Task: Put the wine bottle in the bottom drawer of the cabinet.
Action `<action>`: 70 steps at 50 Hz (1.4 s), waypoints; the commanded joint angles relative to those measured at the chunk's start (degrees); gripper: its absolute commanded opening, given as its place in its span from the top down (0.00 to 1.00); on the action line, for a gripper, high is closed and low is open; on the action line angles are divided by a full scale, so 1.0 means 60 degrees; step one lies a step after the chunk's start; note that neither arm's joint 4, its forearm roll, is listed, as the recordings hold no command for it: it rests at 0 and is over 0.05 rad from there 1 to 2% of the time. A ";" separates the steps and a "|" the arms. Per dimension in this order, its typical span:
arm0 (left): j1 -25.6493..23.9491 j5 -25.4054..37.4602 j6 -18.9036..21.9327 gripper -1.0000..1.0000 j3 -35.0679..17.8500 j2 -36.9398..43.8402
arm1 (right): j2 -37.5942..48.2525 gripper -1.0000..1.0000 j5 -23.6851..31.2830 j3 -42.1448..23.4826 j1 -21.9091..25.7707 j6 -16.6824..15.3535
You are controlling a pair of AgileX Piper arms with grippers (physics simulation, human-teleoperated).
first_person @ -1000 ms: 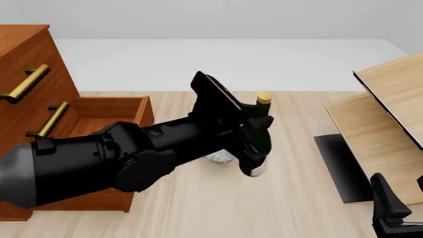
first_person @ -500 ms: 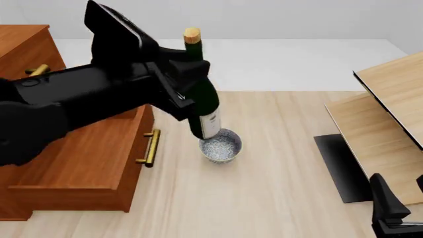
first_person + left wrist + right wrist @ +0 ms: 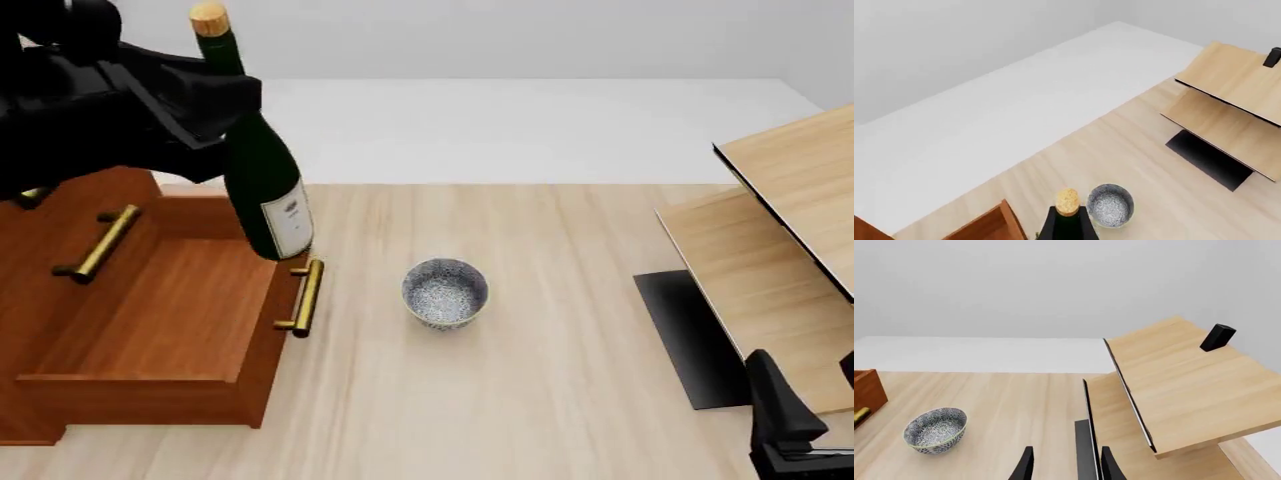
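Clearly the risk is the slim dark green wine bottle [image 3: 264, 190] striking the brass-handled front wall of the deep reddish-brown bottom drawer [image 3: 160, 310]: clamped high on its shoulder by the left gripper [image 3: 200, 105], it hangs tilted directly above that wall, cork leaning away from the grey speckled bowl [image 3: 445, 291]. Lowered here, its base would catch. The right gripper [image 3: 1064, 467] rests slightly parted, empty.

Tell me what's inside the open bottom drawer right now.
The reddish-brown wooden bottom drawer shows only bare wood; the dark green wine bottle hangs above its front edge. The bottle covers its back corner.
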 commanded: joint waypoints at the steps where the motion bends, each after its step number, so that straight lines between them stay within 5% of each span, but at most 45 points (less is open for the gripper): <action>1: 0.0897 0.1693 -0.0167 1.00 -0.0685 -0.0136 | 0.0000 0.00 -0.0013 -0.0001 0.0006 -0.0032; 7: 0.1452 0.2200 0.0109 1.00 -0.0844 -0.0246 | 0.0000 0.00 -0.0016 -0.0001 0.0032 -0.0061; 13: 0.1708 0.2943 -0.0735 1.00 -0.1226 0.0044 | -0.0001 0.00 -0.0019 -0.0001 0.0030 -0.0072; 15: 0.2009 0.3060 -0.0280 1.00 -0.1145 0.0070 | -0.0001 0.00 -0.0021 -0.0001 0.0029 -0.0079; 22: 0.2124 0.3473 -0.1282 1.00 -0.1264 0.0311 | -0.0001 0.00 -0.0022 0.0001 0.0048 -0.0087; 24: 0.2557 0.3386 -0.0585 1.00 -0.1178 0.0289 | -0.0001 0.00 -0.0017 0.0000 0.0039 -0.0077; 45: 0.3703 0.3341 -0.0760 1.00 -0.1026 0.0703 | 0.0000 0.00 -0.0024 -0.0001 0.0062 -0.0162; 70: 0.3785 0.2698 -0.1161 1.00 0.0003 0.0881 | -0.0001 0.00 -0.0031 -0.0002 0.0067 -0.0184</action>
